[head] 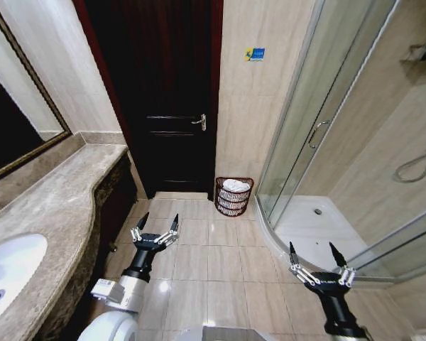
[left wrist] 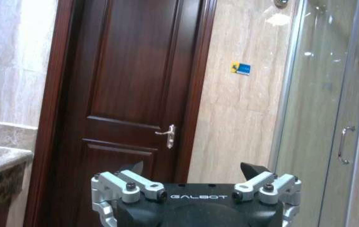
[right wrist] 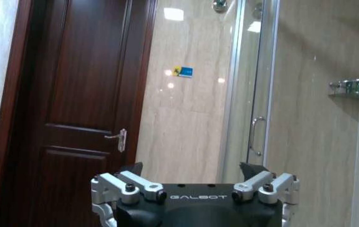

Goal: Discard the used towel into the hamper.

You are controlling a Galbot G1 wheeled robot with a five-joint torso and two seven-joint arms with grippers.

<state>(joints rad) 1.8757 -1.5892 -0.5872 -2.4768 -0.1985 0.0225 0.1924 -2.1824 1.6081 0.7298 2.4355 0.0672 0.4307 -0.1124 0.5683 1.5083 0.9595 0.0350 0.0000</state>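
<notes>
Hamper [head: 234,197] on floor [head: 213,263] against far wall, between door [head: 167,99] at left and shower enclosure [head: 319,142] at right; towel [head: 236,185] inside hamper. Surface [head: 50,206] with sink [head: 7,273] along left side.

Sink [head: 11,266] cut off by left edge of head view; mirror [head: 14,106] cut off at left edge too. Hamper [head: 234,197] small, far off by the door [head: 163,92]; white cloth [head: 236,185] in it, too small to tell what exactly, lower part hidden behind the weave. Door top cut off in all three views. Blue sticker [head: 255,54] print too small to read. Shower shelf [head: 422,55] cut at right edge, items on it unclear. Left gripper [left wrist: 192,166] and right gripper [right wrist: 192,166]: bodies cut off by bottom edge in wrist views.
</notes>
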